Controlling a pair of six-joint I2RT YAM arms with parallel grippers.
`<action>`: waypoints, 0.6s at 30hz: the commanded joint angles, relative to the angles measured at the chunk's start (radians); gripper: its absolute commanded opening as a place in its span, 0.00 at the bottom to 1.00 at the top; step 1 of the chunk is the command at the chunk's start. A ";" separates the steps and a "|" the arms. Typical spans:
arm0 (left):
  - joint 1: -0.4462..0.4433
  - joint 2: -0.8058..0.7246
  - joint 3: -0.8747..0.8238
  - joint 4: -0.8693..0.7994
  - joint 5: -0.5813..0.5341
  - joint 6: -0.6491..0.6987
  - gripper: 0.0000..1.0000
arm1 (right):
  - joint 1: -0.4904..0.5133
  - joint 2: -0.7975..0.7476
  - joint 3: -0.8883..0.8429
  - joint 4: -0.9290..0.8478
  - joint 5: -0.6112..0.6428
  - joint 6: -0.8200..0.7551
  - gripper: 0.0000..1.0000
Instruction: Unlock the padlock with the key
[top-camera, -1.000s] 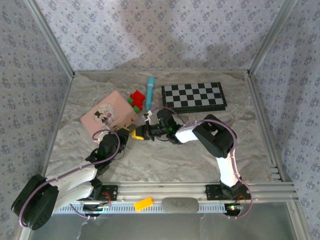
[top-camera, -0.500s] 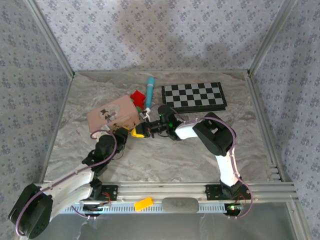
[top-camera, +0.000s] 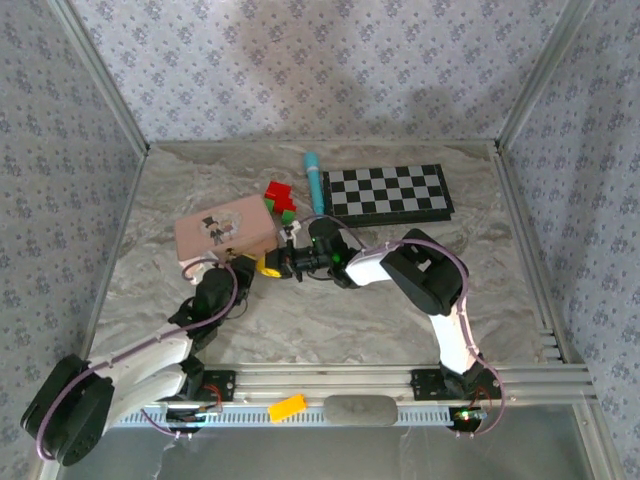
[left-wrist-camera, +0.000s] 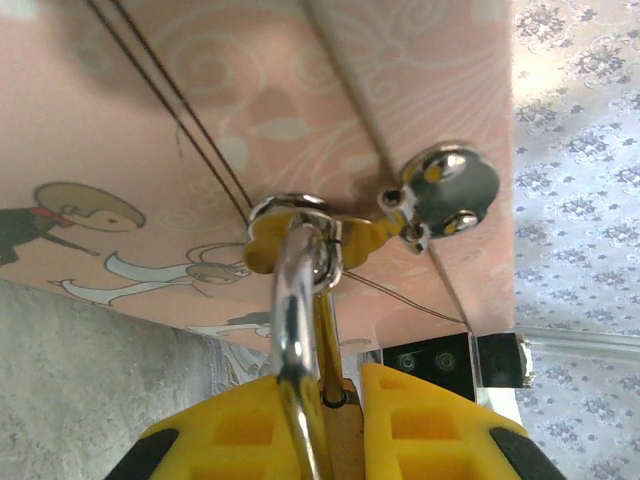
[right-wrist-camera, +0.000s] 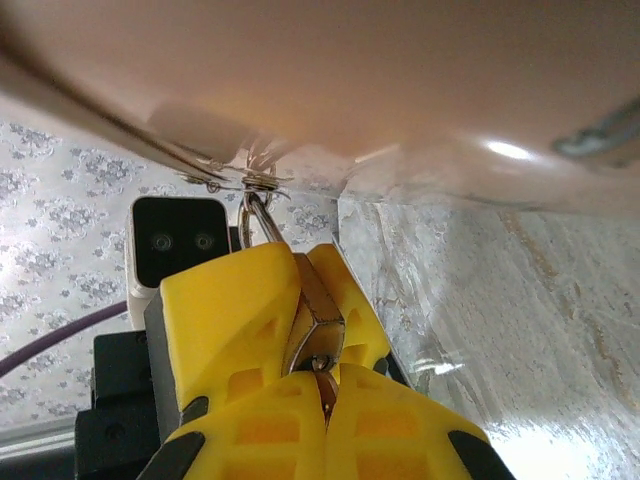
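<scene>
Fingers (left-wrist-camera: 425, 425) of the left gripper (left-wrist-camera: 322, 388) press together on the brass body of the padlock (left-wrist-camera: 292, 320). Its silvery shackle runs up toward 12 o'clock through a metal ring (left-wrist-camera: 290, 205) that lies against the pink picture box (left-wrist-camera: 200, 120). The right gripper (right-wrist-camera: 300, 265) meets it head-on, its yellow fingers (right-wrist-camera: 230, 310) pinching a small metal piece (right-wrist-camera: 315, 312) with a thin wire loop at its tip. Whether that piece is the key cannot be told. In the top view the two grippers come nose to nose at the box's near edge, on a marbled table (top-camera: 350, 320). From there, red and green blocks (top-camera: 280, 197) lie at 12 o'clock, a teal pen (top-camera: 315, 180) at 1 and a checkerboard (top-camera: 388, 192) at 2.
</scene>
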 joint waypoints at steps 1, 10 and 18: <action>-0.066 0.038 0.032 0.057 0.122 -0.004 0.00 | -0.007 0.008 0.048 0.126 0.138 0.050 0.00; -0.061 -0.046 0.028 -0.071 -0.031 0.004 0.00 | -0.015 -0.008 -0.002 0.117 0.138 0.029 0.00; -0.047 -0.058 0.050 -0.124 -0.146 0.006 0.00 | -0.031 -0.030 -0.126 0.220 0.172 0.044 0.23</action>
